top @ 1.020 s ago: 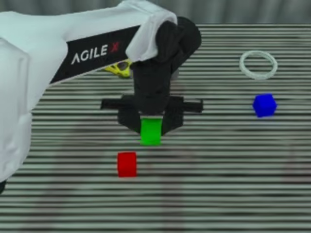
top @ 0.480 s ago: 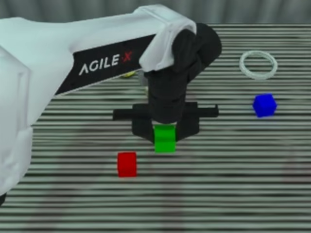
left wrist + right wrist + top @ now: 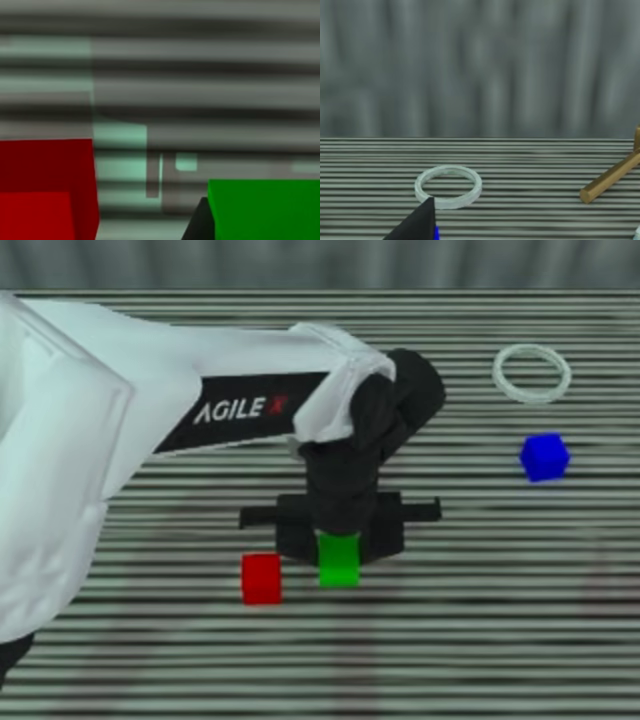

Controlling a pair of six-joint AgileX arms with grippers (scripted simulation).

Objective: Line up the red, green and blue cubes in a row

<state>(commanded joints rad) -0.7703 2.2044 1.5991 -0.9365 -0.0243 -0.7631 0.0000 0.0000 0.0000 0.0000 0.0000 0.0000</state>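
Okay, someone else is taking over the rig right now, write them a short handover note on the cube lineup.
Left gripper: fingers shut on the green cube, held just right of the red cube, with a gap between them.
Right arm: out of the top view; its wrist camera shows only a dark finger tip, state unclear.
Red cube sits on the table. Blue cube is far to the right, near the clear ring, untouched.
Done: green brought beside red.
Left: release green, then bring blue into the row.
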